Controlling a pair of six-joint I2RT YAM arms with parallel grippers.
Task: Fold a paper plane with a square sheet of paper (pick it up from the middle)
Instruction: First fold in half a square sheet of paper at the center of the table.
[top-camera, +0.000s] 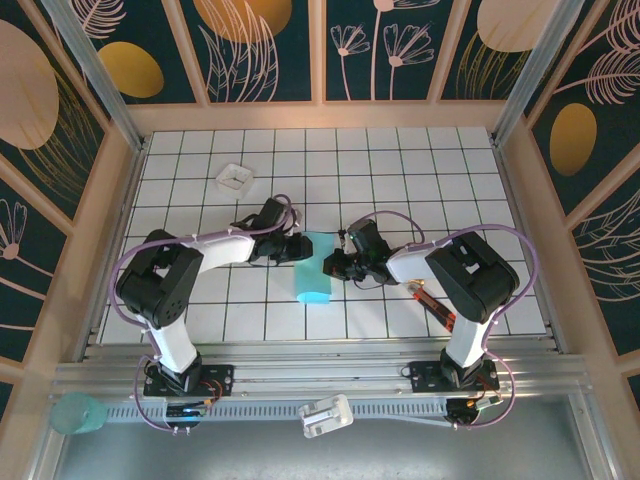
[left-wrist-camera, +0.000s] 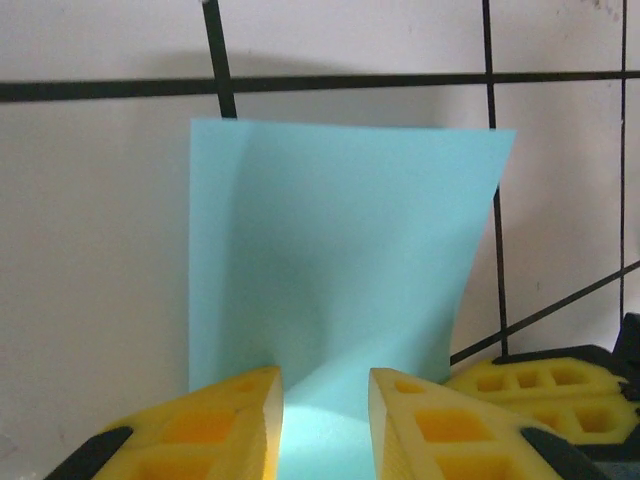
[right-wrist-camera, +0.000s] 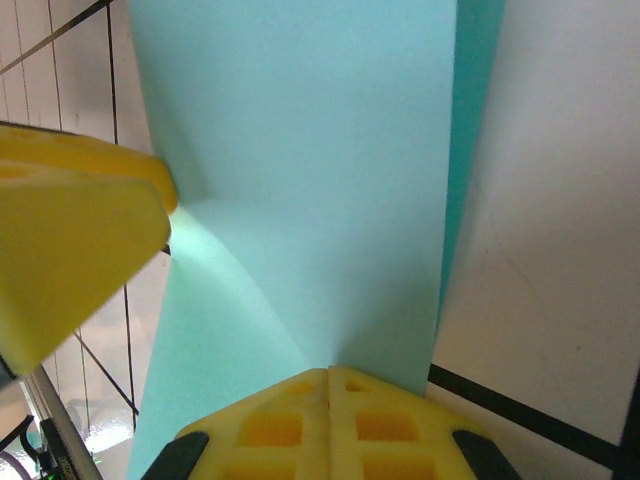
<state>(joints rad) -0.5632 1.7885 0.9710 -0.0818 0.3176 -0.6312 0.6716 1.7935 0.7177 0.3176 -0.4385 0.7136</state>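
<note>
The left gripper (left-wrist-camera: 325, 390) has its yellow fingers apart, not clamped. The square sheet of paper (left-wrist-camera: 340, 250) passes through that gap and stretches out ahead of it, bowed over the bench (left-wrist-camera: 90, 250). Just right of it, the right gripper (right-wrist-camera: 328, 375) pinches the paper's opposite edge, fingers pressed fully together.

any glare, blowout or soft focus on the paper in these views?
Top external: the sheet of paper washes out pale at its near end. Left wrist: a bright patch on it between the soft-focus left fingers. Right wrist: a hotspot at left, with the close right fingers blurred.
</note>
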